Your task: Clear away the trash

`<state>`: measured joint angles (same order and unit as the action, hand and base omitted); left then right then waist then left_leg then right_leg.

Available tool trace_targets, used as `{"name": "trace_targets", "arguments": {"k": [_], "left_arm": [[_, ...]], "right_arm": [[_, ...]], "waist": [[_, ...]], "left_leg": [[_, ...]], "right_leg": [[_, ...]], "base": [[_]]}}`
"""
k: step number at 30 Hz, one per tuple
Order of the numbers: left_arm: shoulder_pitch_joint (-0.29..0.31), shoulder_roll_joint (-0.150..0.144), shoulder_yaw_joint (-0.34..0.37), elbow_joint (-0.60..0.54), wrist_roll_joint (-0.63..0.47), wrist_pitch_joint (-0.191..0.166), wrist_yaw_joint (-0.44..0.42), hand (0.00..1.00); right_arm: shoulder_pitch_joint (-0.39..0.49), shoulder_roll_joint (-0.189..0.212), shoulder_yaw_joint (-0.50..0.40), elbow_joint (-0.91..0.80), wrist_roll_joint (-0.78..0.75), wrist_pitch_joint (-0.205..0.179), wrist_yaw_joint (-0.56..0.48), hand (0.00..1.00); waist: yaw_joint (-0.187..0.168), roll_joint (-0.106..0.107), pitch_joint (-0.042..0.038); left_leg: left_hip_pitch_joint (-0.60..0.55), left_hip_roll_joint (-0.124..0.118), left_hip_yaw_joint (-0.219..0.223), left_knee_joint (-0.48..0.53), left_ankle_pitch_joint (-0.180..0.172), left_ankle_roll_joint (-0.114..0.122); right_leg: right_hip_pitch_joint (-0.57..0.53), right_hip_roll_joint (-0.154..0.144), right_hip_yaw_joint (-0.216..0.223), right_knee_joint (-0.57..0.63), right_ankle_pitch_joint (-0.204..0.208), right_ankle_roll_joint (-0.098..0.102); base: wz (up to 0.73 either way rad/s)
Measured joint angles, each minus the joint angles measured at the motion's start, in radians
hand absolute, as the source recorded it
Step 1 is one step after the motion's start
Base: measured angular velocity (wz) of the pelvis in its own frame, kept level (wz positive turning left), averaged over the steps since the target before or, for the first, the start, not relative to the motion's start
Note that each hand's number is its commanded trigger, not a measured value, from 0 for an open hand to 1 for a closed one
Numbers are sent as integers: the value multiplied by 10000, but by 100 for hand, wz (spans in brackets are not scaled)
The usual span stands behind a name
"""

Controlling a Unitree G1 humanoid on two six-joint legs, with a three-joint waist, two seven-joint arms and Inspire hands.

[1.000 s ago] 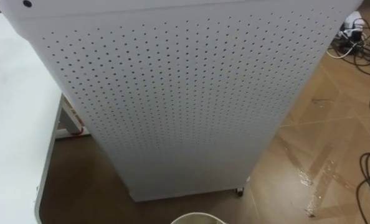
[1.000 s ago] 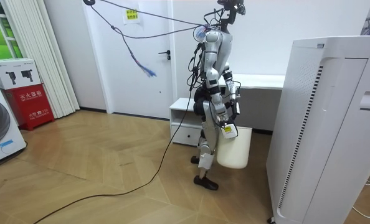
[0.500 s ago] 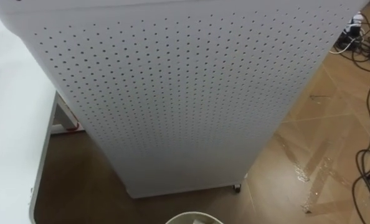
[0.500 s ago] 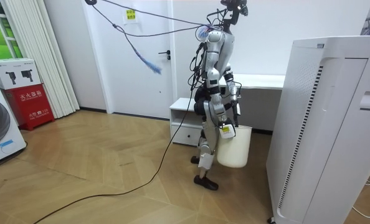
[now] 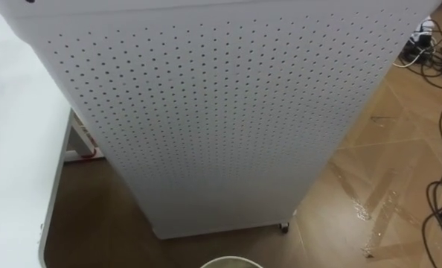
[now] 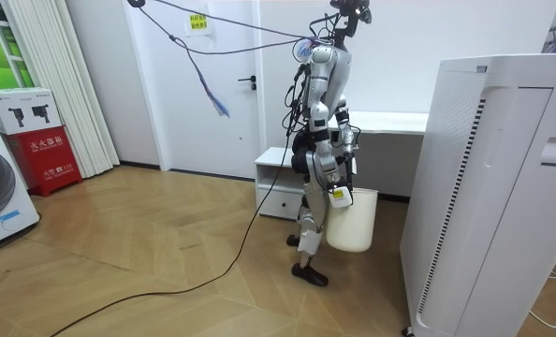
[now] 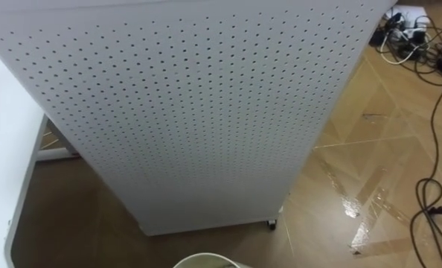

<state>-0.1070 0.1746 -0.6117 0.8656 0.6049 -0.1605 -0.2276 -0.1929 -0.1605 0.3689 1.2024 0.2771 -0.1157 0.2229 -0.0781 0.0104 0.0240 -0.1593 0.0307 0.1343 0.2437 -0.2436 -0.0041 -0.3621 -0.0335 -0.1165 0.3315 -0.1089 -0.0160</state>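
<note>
Garbage may lie hidden behind the tall white perforated cabinet (image 5: 206, 112), so the robot would do well to step round it, keeping the white plastic bin (image 6: 353, 225) off its side. The right hand (image 6: 338, 189) is at the bin's rim, just before the cabinet. Its grip is too small to tell, and the bin's inside is cut off.

We face a tall white perforated cabinet (image 5: 221, 112) that walls off everything straight ahead. Left of the cabinet, the white desk (image 5: 13, 149) comes close, leaving just a narrow strip of floor between them. Right of the cabinet the wooden floor (image 5: 370, 171) lies open, though dark cables (image 5: 438, 212) trail across it farther out. Below the cabinet's foot we meet the rim of a white bin (image 5: 232, 262), which in the room view hangs clear of the cabinet.
</note>
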Motion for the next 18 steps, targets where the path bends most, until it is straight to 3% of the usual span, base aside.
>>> {"name": "trace_targets", "arguments": {"k": [6,11,14,16,18], "left_arm": [[35,-8,14,177,-20,0,-1,0],[185,-42,618,457,-247,-23,9,0],[240,-47,917,882,-919,-363,102,0],[545,-61,1413,1024,-1699,-663,314,0],[841,-125,1900,1301,-2360,-938,430,0]], "right_arm": [[118,1,9,-5,3,1,5,100],[266,-24,-26,89,233,-13,92,100],[551,-27,-104,137,329,-76,182,100],[972,-26,-116,-57,611,-199,206,100],[1186,-18,-243,-1,785,-301,273,100]], "waist": [[5,-36,-42],[32,-56,-50],[9,-89,-49],[104,-187,-146],[207,-211,-172]], "left_leg": [[159,-10,3,-29,16,27],[383,-3,-24,-55,19,30],[566,6,-178,-103,19,30],[783,18,-261,-251,46,42],[1102,43,-289,-397,49,41]], "right_leg": [[158,-17,-73,-41,29,-18],[383,-9,-86,-83,40,-22],[704,-8,-221,-303,56,5],[965,24,-247,-455,66,34],[1305,37,-347,-621,69,48]], "base": [[0],[1],[14],[11],[5]]}}
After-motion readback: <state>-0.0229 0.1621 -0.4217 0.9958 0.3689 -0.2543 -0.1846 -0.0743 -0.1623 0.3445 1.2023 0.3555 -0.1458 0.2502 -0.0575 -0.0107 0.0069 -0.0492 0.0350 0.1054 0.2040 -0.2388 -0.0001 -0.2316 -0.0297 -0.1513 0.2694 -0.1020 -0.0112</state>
